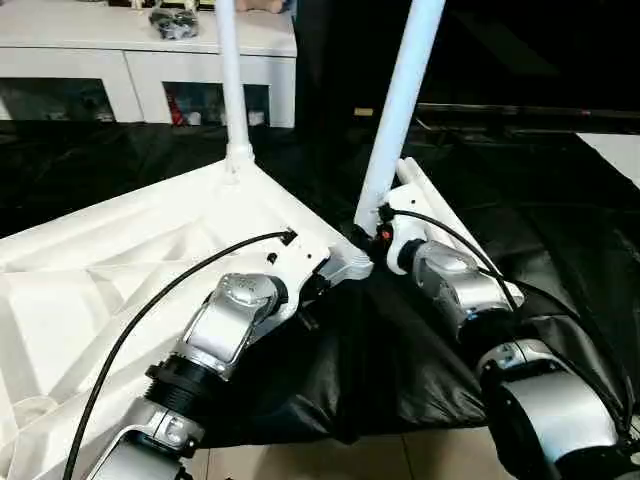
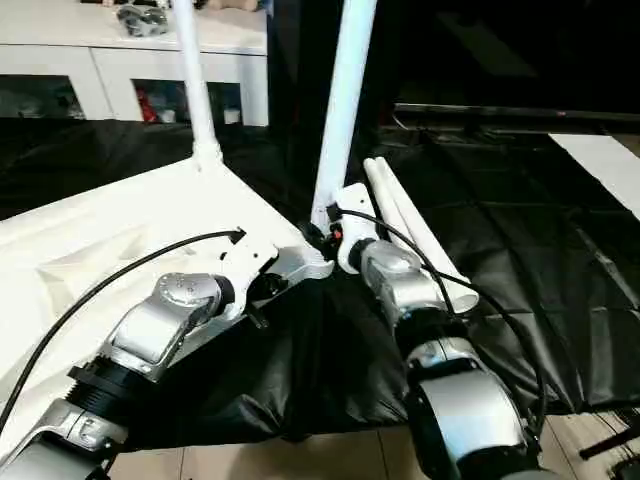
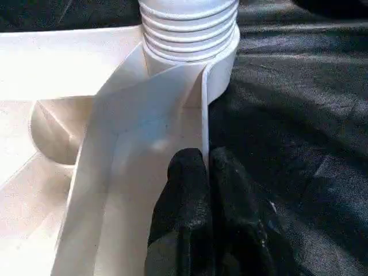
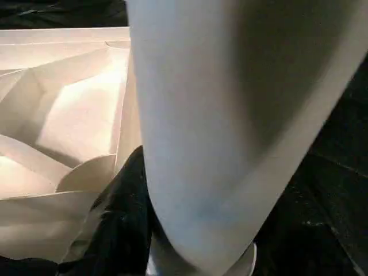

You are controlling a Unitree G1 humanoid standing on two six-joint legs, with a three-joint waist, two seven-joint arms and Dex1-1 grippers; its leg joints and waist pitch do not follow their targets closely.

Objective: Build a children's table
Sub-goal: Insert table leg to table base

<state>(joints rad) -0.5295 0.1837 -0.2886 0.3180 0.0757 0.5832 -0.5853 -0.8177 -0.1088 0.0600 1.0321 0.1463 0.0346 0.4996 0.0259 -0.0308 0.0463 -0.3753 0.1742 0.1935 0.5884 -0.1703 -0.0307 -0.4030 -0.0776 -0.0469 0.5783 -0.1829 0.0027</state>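
The left gripper [image 3: 208, 172] was closed, its two black fingers [image 3: 184, 195] pinched on the thin side rim of the table top [image 1: 120, 270], just short of the near corner socket [image 3: 221, 63]. The right gripper [image 1: 372, 232] was clamped around the lower end of a white leg [image 1: 400, 100], which stood tilted at that same corner socket; whether the leg was fully seated could not be told.

The table top lay underside up on the black cover [image 1: 560, 260], with its ribs and pockets exposed. Its near corner projected to the right, well back from the front edge of the cover, beyond which a strip of tiled floor [image 1: 400, 455] showed. A second leg [image 1: 230, 80] stood upright in the far corner socket, well apart from the held leg. Two loose legs [image 2: 420, 240] lay side by side on the cover, just beside the near corner, to the right of the right gripper.

Beyond the table top's far edge stood a white cabinet [image 1: 130, 60] with glass doors. The cover beside the loose legs, away from the table top, was open and wrinkled.
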